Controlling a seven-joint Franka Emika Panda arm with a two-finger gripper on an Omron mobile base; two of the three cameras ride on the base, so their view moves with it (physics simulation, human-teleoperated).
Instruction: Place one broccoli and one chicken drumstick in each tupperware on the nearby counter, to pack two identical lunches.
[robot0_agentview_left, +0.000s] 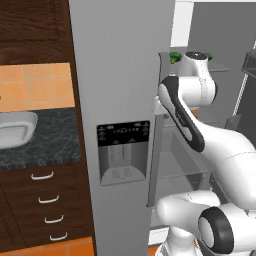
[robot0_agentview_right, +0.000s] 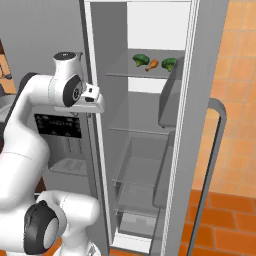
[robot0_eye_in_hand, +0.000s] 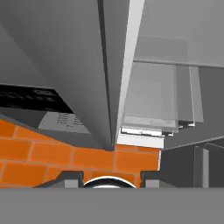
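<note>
Grey fridge (robot0_agentview_left: 120, 75) fills my left base view, its right door swung open and the water dispenser panel (robot0_agentview_left: 123, 152) on the closed left door. Up on the top glass shelf (robot0_agentview_right: 145, 74) I see two broccoli pieces: one on the left (robot0_agentview_right: 141, 60), one on the right (robot0_agentview_right: 169, 63), with a chicken drumstick (robot0_agentview_right: 153, 64) lying between them, near both. Whether they touch I can't tell at this size. Green tops of broccoli also peek behind the arm in the left base view (robot0_agentview_left: 174, 57).

One tupperware (robot0_agentview_left: 16, 129) sits on the dark speckled worktop (robot0_agentview_left: 50, 140) at far left, well apart from the fridge, above brown drawers with silver handles (robot0_agentview_left: 48, 199). It's cut off by the picture edge; contents not visible.

My pincer (robot0_agentview_right: 95, 97) is up at the edge of the closed fridge door, below the food shelf level, nothing between its fingers from what I see. In the hand view the two finger tips (robot0_eye_in_hand: 70, 179) stand apart with a gap, pointing down past the door edge at the orange tiled floor (robot0_eye_in_hand: 52, 153) and the lower glass shelves (robot0_eye_in_hand: 157, 100). So pincer partly open, holding nothing.

Open right door (robot0_agentview_right: 200, 125) shows its long curved handle (robot0_agentview_right: 212, 165).
</note>
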